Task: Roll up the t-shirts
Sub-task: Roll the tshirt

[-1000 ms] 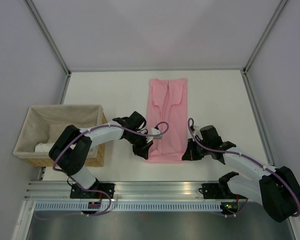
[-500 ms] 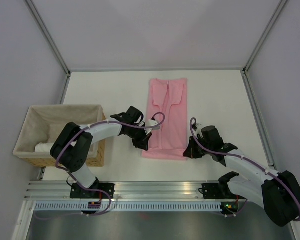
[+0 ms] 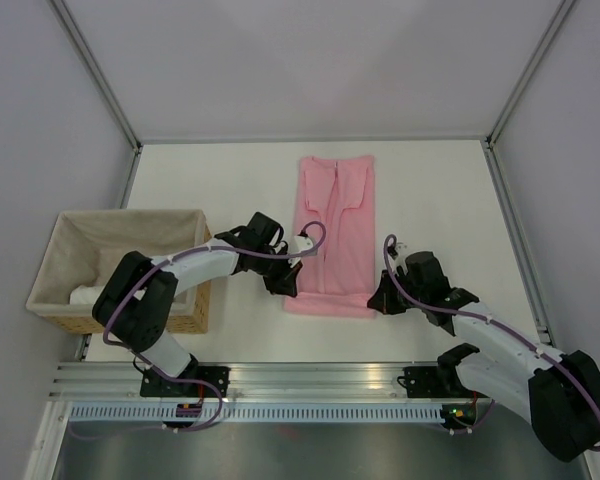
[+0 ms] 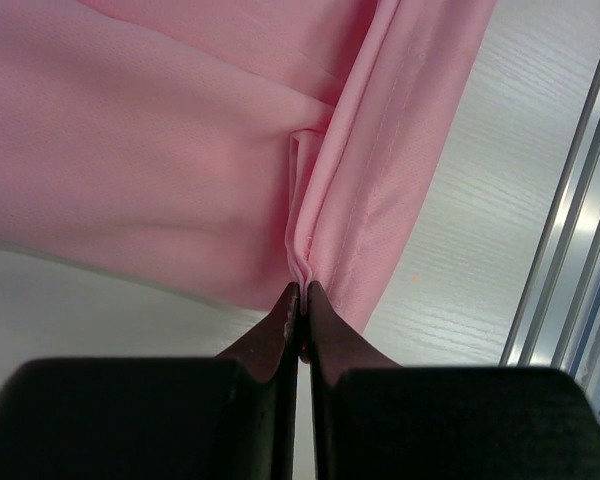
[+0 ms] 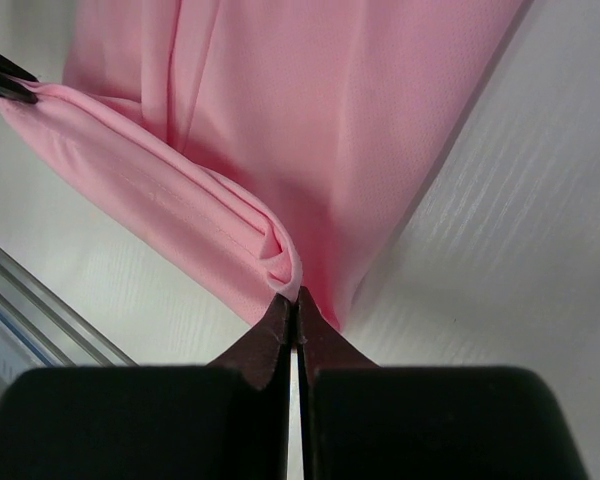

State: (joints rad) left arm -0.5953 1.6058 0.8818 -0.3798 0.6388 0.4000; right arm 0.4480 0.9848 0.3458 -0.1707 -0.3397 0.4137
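Observation:
A light-pink t-shirt (image 3: 336, 225), folded into a long narrow strip, lies on the white table with its neck end far and its hem near. My left gripper (image 3: 289, 287) is shut on the hem's left corner. In the left wrist view the tips (image 4: 301, 292) pinch a thin fold of the pink cloth (image 4: 160, 150). My right gripper (image 3: 377, 297) is shut on the hem's right corner. In the right wrist view the tips (image 5: 293, 300) pinch a curled fold of the cloth (image 5: 330, 120). The near hem is doubled over into a small roll between the two grippers.
A wicker basket (image 3: 193, 312) with beige lining stands at the left, with something white (image 3: 85, 295) inside. A metal rail (image 3: 310, 385) runs along the table's near edge, in front of the hem. Grey walls and frame posts enclose the far and side edges.
My left gripper has drawn the hem corner a little toward the far side. The right gripper shifted slightly. The shirt's near edge now lies a bit farther from the rail.

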